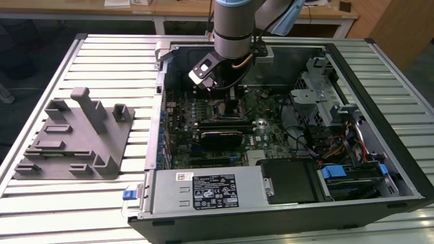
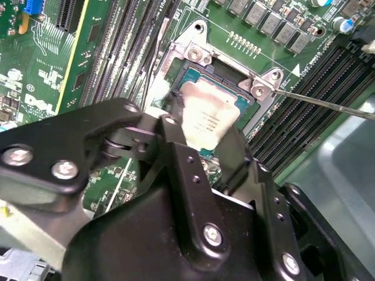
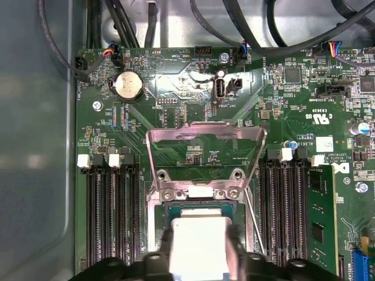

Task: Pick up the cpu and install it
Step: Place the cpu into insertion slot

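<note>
The cpu [image 3: 198, 241], a silver-topped square chip, lies level in or just above the open socket [image 3: 159, 219] on the green motherboard [image 3: 176, 117]. My gripper [image 3: 199, 249] has a black finger pressed against each of two opposite edges of it. In the second wrist view the cpu [image 2: 208, 111] shows between the same black fingers [image 2: 173, 130], inside the metal socket frame [image 2: 196, 54]. The socket's load plate [image 3: 205, 136] stands hinged up and its thin wire lever [image 2: 328, 104] is swung aside. In the exterior view the gripper [image 1: 228, 101] reaches down into the computer case [image 1: 400, 152].
Memory slots [image 3: 108, 216] flank the socket, with a memory module [image 3: 319, 216] in one. A coin battery [image 3: 129, 86] and black cables [image 3: 246, 29] lie beyond it. A grey fixture [image 1: 74, 137] sits on the slatted table at the exterior view's left; the power supply [image 1: 203, 190] is at the case's front.
</note>
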Action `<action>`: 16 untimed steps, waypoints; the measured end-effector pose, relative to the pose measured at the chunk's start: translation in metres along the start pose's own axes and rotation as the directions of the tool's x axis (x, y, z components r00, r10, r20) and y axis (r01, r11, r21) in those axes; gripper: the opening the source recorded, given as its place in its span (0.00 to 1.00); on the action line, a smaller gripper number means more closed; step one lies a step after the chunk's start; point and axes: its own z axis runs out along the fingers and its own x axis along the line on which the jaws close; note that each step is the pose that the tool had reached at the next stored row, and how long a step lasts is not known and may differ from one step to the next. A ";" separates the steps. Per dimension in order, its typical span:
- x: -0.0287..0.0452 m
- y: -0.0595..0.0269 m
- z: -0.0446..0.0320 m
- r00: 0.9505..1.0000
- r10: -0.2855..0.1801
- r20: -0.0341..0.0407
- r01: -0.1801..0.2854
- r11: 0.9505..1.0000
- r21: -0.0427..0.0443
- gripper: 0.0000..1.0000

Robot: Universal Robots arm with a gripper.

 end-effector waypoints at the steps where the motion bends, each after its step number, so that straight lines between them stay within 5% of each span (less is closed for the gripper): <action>1: 0.0000 0.0000 -0.0001 1.000 0.000 0.000 0.000 1.000 0.000 0.45; 10: 0.0000 0.0000 -0.0004 1.000 0.000 0.000 0.000 1.000 0.000 0.11; 16: 0.0000 0.0000 -0.0006 1.000 0.000 0.000 0.000 1.000 0.000 0.11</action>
